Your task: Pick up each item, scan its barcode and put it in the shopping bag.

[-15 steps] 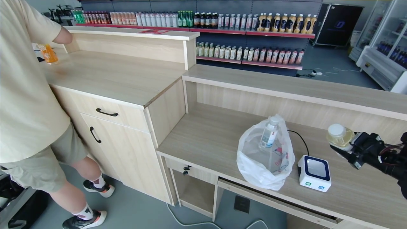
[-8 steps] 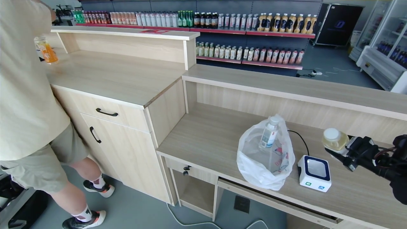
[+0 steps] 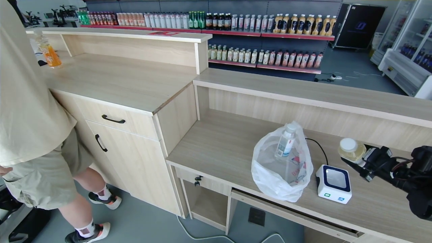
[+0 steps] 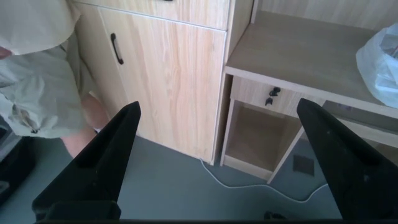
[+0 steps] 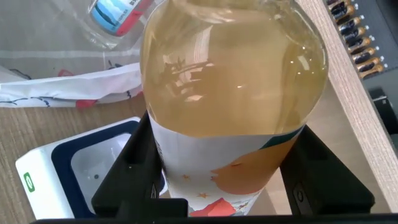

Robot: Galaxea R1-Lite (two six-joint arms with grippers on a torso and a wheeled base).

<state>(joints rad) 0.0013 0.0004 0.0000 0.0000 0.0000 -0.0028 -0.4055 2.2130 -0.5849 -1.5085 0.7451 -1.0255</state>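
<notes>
My right gripper (image 3: 358,159) is shut on a bottle of pale yellow drink (image 3: 351,150) with a white cap, holding it tipped in the air just right of the white barcode scanner (image 3: 333,183). In the right wrist view the bottle (image 5: 233,106) sits between the black fingers (image 5: 130,168), above the scanner (image 5: 81,171). The translucent shopping bag (image 3: 281,165) stands left of the scanner with a clear water bottle (image 3: 285,141) upright inside. My left gripper (image 4: 217,155) hangs open over the floor beside the cabinet. An orange drink bottle (image 3: 49,52) stands on the high counter at far left.
A person in a beige shirt and shorts (image 3: 30,111) stands at the left by the tall cabinet (image 3: 128,135). A black cable (image 3: 319,148) runs behind the scanner. A raised ledge (image 3: 303,91) backs the low desk; drink shelves (image 3: 236,23) line the far wall.
The right gripper has carried the yellow bottle down and to the left, closer to the scanner. The person's arm has drawn back from the orange bottle on the high counter.
</notes>
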